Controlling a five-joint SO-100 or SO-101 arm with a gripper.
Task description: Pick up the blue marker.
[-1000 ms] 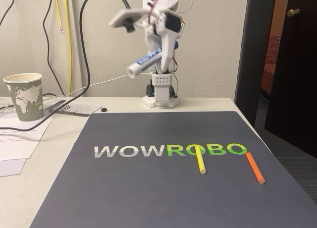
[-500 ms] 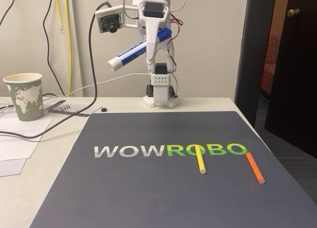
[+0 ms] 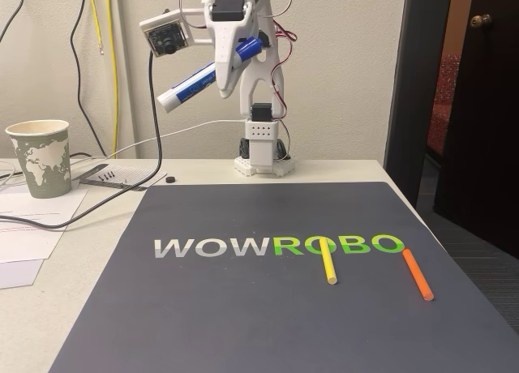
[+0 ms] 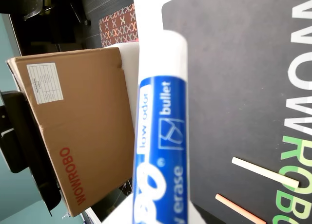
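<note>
My gripper (image 3: 233,58) is raised high above the back of the table and is shut on the blue marker (image 3: 195,83). The marker is white with blue lettering and a blue cap, and it slants down to the left in the fixed view, its white end lowest. In the wrist view the blue marker (image 4: 161,146) runs up the middle of the picture, close to the lens, with "low odor", "bullet" and "erase" readable on its blue label.
A dark mat (image 3: 243,308) marked WOWROBO covers the table. A yellow stick (image 3: 328,263) and an orange stick (image 3: 417,274) lie on its right part. A paper cup (image 3: 39,157), papers and cables sit at the left. A cardboard box (image 4: 78,131) stands beyond the mat.
The arm has lifted and swung left with the marker held. The marker's white end rose and moved left, and the wrist camera has turned up toward the fixed camera.
</note>
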